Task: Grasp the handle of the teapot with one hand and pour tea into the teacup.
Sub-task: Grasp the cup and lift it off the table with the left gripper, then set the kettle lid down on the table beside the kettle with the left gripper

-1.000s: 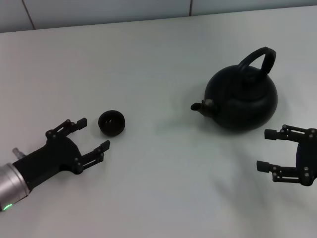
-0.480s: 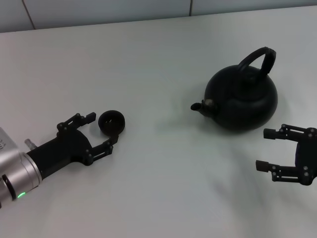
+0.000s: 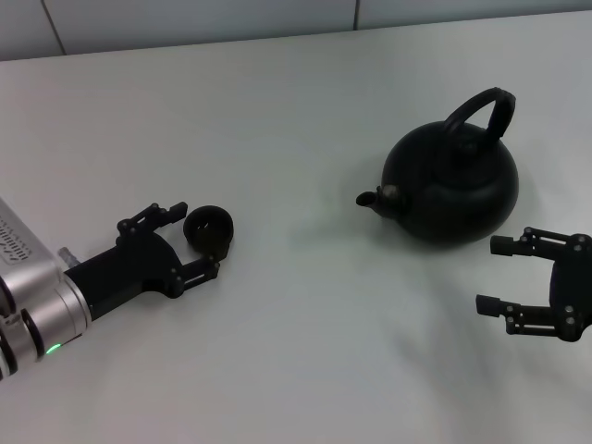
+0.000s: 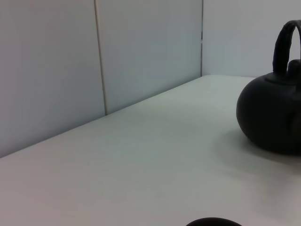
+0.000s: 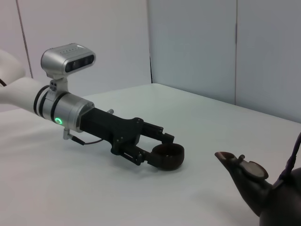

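surface: white table (image 3: pixel 296 83), grey panelled wall (image 4: pixel 94 56) behind it, from where I'm driving
teapot: teapot (image 3: pixel 453 185) stands upright on the table's right half, matte black, squat; spout (image 3: pixel 367 198) aims left toward the teacup
handle: handle (image 3: pixel 486 106) arches over the lid, nothing touching it; I see it in the left wrist view too, at the frame edge
teacup: teacup (image 3: pixel 208 228) sits upright on the left half, well apart from the teapot, small dark bowl; I can't see inside it from the head view
left gripper: left gripper (image 3: pixel 198 241) lies low over the table with its fingers spread apart, one either side of the teacup; the near finger (image 3: pixel 196 271) is just beside the cup, the far one (image 3: pixel 159 215) close to the rim; I can't tell if either touches; right wrist view shows the same, cup between the two fingers
right gripper: right gripper (image 3: pixel 492 274) hangs near the table's right edge, just in front of the teapot, fingers spread wide, holding nothing, not touching the pot
left arm: silver-and-black arm (image 5: pixel 66 113) with a green light (image 5: pixel 59 120) lit on it
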